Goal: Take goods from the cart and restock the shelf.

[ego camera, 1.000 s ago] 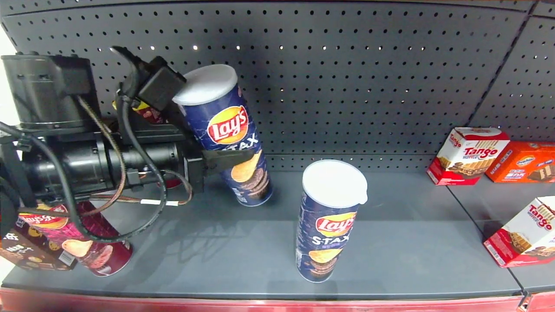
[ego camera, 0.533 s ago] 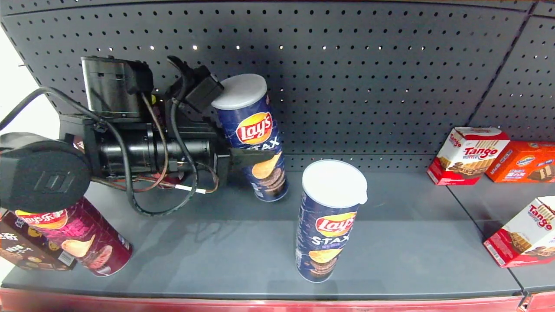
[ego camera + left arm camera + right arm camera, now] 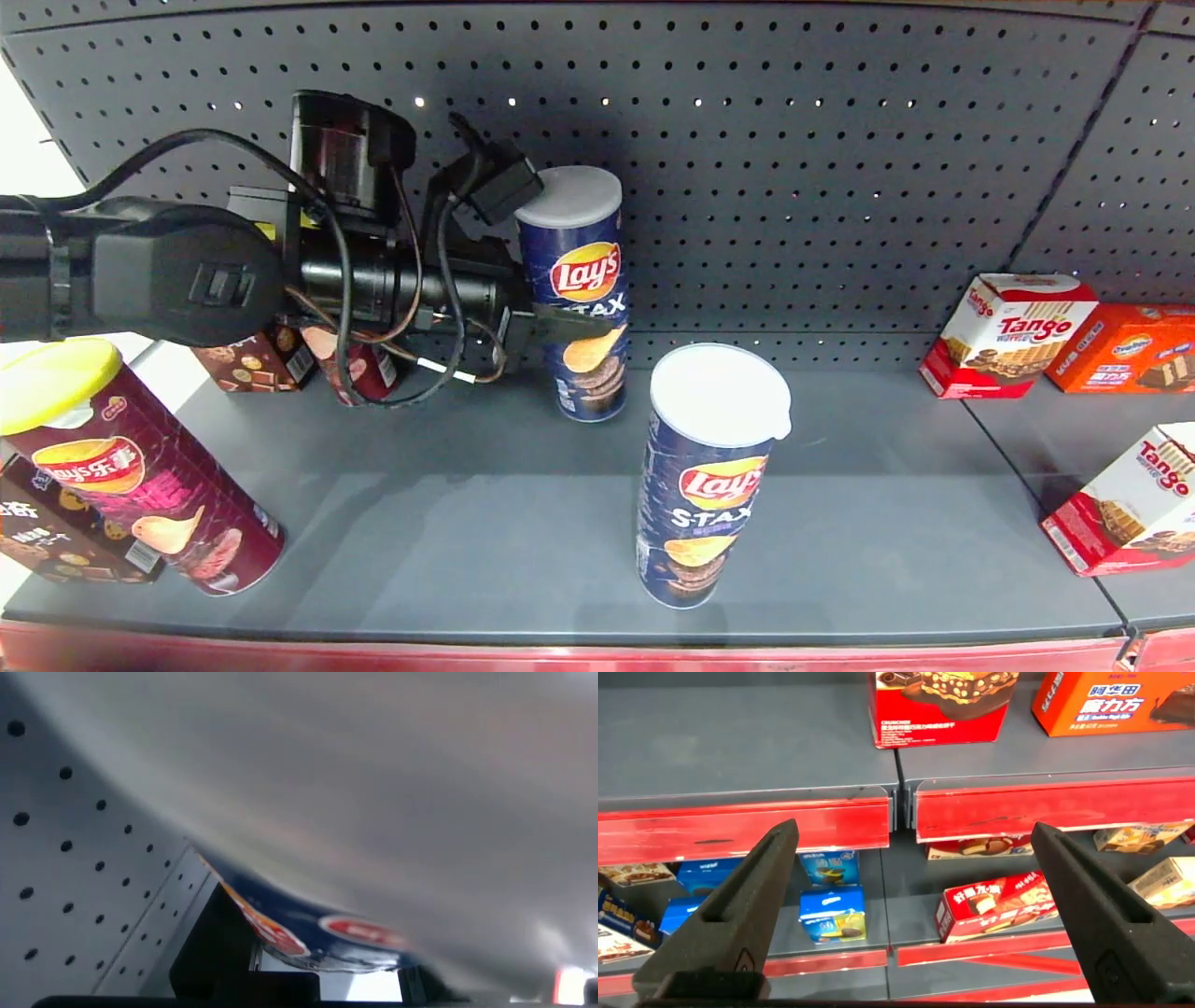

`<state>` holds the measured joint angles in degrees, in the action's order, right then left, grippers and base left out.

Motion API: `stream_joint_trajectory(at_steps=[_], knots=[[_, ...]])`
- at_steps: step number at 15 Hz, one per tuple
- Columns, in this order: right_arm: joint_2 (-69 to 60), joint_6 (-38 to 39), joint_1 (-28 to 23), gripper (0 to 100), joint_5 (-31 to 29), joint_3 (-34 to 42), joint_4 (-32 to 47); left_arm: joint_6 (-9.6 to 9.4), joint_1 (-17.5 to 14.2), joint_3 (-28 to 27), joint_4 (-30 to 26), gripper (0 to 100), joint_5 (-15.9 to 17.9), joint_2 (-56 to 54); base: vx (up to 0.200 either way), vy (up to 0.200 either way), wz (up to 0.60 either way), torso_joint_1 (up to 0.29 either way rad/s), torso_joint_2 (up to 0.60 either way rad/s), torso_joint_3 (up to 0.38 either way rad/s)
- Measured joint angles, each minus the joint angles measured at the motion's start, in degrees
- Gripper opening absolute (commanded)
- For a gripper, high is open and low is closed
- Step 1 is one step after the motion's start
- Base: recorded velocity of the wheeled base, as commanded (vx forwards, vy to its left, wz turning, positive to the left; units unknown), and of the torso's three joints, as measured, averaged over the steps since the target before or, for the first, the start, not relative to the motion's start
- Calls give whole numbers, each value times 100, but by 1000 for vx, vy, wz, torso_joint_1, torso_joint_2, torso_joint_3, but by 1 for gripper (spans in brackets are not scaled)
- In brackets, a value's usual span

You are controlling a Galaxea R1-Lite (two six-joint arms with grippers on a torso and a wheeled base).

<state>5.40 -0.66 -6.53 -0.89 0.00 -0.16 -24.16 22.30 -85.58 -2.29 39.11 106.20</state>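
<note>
Right gripper (image 3: 913, 829): fingers spread wide, nothing between them. It faces lower tiers of boxed snacks behind red price rails (image 3: 747, 826).

Front of the shelf board (image 3: 448, 523): one blue chip can, the front can (image 3: 705, 476), stands upright near the front edge at centre, white lid on. Off to the left is a maroon can (image 3: 140, 485) with a yellow lid, and a brown box (image 3: 56, 546) just beside it at the edge. To the right are wafer boxes (image 3: 1125, 504), one forward and more farther back.

Farther back: the left gripper (image 3: 583, 327) comes in from the left, fingers closed round the lower middle of a second blue can, the held can (image 3: 579, 252). One finger crosses its front; the other is hidden behind it. The can is upright, lid up, behind and to the left of the front can, apart from it and close to the pegboard (image 3: 822, 149). Its base is at board level or just above (cannot tell which). In the left wrist view the can's pale lid sits right against the lens, with pegboard holes beside it.

Progress, as judged: one blue can is placed; the second is at its spot in the back row but not yet let go. Left to do: seat it, open the fingers, and draw the arm out leftward without tipping it. Bare board between the cans and the wafer boxes suggests room for more stock.
</note>
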Motion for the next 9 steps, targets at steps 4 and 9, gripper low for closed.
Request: stream_joint_trajectory(at_steps=[4, 9], knots=[[0, 0, 0, 100, 0, 0, 0, -110, 18, -452, -422, 0, 2, 280, 0, 0, 0, 0, 0, 0], [0, -2, -2, 100, 0, 0, 0, -118, 66, -1193, -835, 0, 9, 695, 0, 0, 0, 0, 0, 0]])
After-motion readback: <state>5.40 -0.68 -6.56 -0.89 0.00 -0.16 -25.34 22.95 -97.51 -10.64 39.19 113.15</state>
